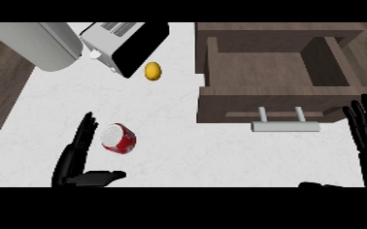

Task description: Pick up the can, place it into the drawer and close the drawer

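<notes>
We see the red can [118, 139] on the white counter [179, 140], well left of the open drawer [269, 80] & below its front. Our left hand [77, 162] is just beside the can's left, fingers straight, thumb out, not gripping. Our right hand [356, 126] rests open, fingers up, just right of the drawer handle [284, 125].

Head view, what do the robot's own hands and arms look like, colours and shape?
Both hands are plain black, with long slender segmented fingers and a thicker thumb. The left hand shows its fingers, thumb and palm; the right hand shows mostly thin dark fingers at the picture's right edge, with another black part near the bottom. No cables, markings or sleeves are visible, and the forearms are out of view.
</notes>
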{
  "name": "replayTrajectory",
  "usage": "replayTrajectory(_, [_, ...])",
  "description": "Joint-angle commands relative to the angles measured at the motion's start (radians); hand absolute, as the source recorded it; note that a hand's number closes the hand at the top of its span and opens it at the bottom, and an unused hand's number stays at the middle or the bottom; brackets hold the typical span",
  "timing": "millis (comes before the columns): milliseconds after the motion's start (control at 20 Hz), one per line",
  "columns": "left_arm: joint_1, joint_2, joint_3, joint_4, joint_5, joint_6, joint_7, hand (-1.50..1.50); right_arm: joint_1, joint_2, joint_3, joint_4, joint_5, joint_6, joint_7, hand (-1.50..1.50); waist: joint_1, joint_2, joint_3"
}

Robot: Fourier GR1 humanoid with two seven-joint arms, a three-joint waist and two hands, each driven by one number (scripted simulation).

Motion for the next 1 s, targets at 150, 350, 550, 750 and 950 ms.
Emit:
replayTrajectory(150, [-0.073,-0.01,-0.002,0.041,0.001,0.016,0.034,-1.5,-0.01,-0.01,-0.028,0.031,-0.021,0.012,-0.026,-1.5,0.0,0.0,0.0])
replayTrajectory(350, [-0.082,-0.015,0.008,0.121,0.006,0.013,-0.04,-1.5,-0.004,-0.006,-0.032,0.012,-0.026,0.012,-0.013,-1.5,0.0,0.0,0.0])
replayTrajectory(550, [-0.164,-0.045,0.022,0.308,-0.02,0.055,-0.136,-1.5,0.067,-0.009,-0.048,-0.033,-0.046,0.048,-0.027,-1.5,-0.006,0.001,0.0])
replayTrajectory(750, [-0.143,0.01,0.038,0.281,0.008,0.003,-0.134,-1.5,0.011,0.008,-0.02,-0.081,-0.025,0.009,0.059,-1.5,-0.001,0.0,0.0])
replayTrajectory(950, [-0.201,-0.041,-0.003,0.197,-0.007,0.064,0.002,-1.5,0.025,0.03,0.056,-0.055,0.024,-0.038,0.031,-1.5,0.0,0.0,0.0])
